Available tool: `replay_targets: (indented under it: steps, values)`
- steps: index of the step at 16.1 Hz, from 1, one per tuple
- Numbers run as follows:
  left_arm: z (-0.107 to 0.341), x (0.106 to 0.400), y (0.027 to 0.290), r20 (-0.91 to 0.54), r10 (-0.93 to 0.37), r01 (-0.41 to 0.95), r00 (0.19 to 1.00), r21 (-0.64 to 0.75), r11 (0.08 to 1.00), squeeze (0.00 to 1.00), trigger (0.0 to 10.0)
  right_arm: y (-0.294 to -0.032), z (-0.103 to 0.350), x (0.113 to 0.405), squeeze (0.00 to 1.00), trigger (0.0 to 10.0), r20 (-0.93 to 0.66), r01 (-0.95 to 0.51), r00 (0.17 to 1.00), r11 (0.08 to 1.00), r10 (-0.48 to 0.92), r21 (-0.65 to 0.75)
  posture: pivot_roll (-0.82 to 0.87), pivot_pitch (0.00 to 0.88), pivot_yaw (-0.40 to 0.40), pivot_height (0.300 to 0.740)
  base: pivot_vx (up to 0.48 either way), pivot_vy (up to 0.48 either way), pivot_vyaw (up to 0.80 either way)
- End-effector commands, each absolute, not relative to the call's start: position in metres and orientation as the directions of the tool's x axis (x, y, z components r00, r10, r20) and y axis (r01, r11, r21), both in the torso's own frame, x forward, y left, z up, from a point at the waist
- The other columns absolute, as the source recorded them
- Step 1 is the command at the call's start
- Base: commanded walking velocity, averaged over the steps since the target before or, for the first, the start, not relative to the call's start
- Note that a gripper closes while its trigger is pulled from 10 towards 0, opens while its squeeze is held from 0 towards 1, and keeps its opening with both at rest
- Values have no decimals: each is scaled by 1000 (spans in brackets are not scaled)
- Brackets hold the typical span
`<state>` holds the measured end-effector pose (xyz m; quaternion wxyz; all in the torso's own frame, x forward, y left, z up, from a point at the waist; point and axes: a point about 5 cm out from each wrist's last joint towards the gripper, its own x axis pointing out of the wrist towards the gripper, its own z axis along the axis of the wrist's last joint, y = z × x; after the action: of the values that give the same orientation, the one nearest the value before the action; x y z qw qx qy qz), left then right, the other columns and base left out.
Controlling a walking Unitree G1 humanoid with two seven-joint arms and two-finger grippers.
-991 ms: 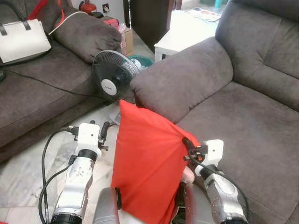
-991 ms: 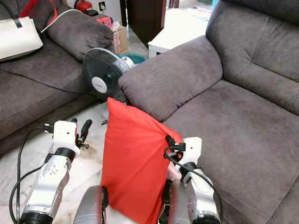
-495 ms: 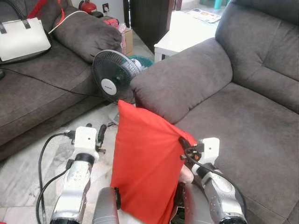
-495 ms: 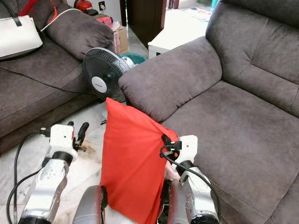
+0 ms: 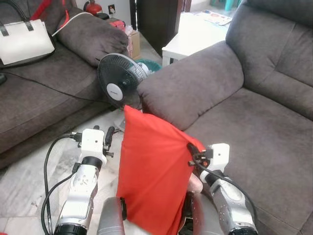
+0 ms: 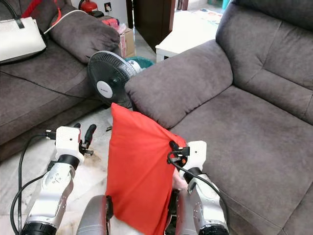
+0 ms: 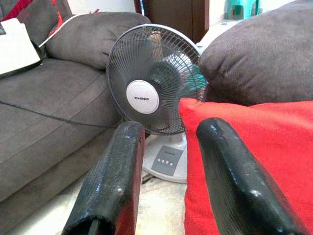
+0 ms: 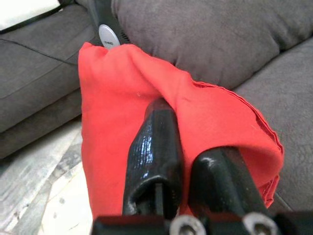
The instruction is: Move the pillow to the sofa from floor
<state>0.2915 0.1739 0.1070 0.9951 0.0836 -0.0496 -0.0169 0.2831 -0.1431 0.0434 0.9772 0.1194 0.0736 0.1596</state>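
A living room with a pale marbled floor (image 5: 24, 188) fills the lower left of the frame. A dark grey sofa (image 5: 264, 117) takes up the right half, its padded armrest (image 5: 193, 81) at centre, and a second grey sofa (image 5: 34, 93) runs along the upper left. The red pillow (image 5: 154, 171) stands upright at lower centre, long axis vertical, top corner pointing up at the armrest, held off the floor just in front of the sofa seat. The right arm reaches up from the lower right, its gripper (image 5: 191, 149) clamped on the pillow's upper right edge, cloth bunched between the fingers (image 8: 154, 147). The left arm rises at lower left, wrist straight; the left gripper (image 5: 108, 137) is parted and empty, just beside the pillow's left edge. A table fan (image 7: 154, 81), badge reading "KHIND", stands at upper centre. A white handbag (image 5: 24, 44) lies on the far sofa.
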Motion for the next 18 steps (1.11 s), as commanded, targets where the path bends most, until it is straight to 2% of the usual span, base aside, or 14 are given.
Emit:
replay_targets:
  steps: [1,7,17,18]
  values:
    - [107,293,176,102,-37,19,994,166,986,0,10000,-149,81,300,0,10000,66,-300,954,928,293,222,173,57,-44,626,0,0,0]
    - [109,296,175,107,-41,23,993,166,986,0,10000,-149,81,300,0,10000,62,-296,955,929,290,222,176,52,-43,680,0,0,0]
    - [108,295,175,109,-46,27,993,167,985,0,10000,-148,79,300,0,10000,57,-291,957,929,285,227,182,49,-39,680,0,0,0]
    - [108,295,175,107,-47,29,993,166,986,0,10000,-148,80,301,0,10000,57,-289,957,930,284,228,180,47,-36,693,0,0,0]
